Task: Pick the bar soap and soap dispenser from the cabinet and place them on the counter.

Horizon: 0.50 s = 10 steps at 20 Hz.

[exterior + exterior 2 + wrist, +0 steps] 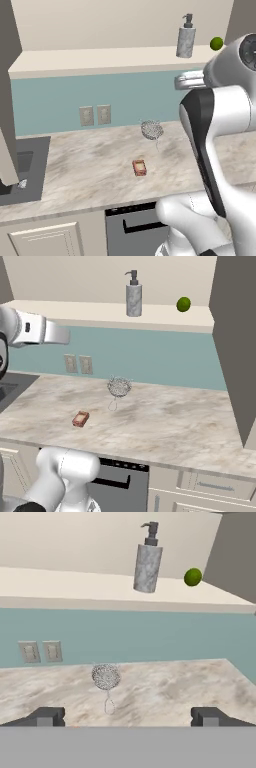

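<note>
Claw (128,717) open, bar soap (139,167) on counter (90,160), soap dispenser (185,36) in cabinet (75,60)

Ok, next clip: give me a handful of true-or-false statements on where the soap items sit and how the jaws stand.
1. The bar soap lies on the counter. True.
2. The soap dispenser stands on the counter. False: it stands upright on the cabinet shelf.
3. The lime sits on the same shelf as the dispenser. True.
4. The gripper is shut on the bar soap. False: its jaws are open and hold nothing.
5. The wire-mesh ball is in the sink. False: it rests on the counter near the backsplash.
</note>
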Motion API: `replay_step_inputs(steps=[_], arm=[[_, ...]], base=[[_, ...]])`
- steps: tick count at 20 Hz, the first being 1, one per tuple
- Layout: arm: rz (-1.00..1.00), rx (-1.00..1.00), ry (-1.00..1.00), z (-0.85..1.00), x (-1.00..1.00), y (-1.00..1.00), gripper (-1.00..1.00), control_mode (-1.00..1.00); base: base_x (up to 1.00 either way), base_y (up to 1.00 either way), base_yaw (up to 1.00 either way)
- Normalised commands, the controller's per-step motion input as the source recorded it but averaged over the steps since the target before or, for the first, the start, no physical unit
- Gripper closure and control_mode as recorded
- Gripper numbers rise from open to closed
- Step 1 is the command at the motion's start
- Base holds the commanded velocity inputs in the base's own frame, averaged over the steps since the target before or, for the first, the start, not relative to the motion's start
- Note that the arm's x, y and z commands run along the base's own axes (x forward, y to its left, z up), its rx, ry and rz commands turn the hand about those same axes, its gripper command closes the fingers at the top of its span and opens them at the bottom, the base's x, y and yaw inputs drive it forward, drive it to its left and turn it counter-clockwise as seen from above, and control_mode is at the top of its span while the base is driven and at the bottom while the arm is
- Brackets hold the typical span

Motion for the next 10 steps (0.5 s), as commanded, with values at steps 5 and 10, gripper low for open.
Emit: replay_step_inputs(steps=[5, 10], arm=[[0.00, 0.00, -0.06, 0.38, 0.05, -0.12, -1.00, -1.00], [0.00, 0.00, -0.05, 0.23, 0.22, -0.16, -1.00, -1.00]], base=[[0.00, 0.00, 0.00], [0.00, 0.00, 0.00]])
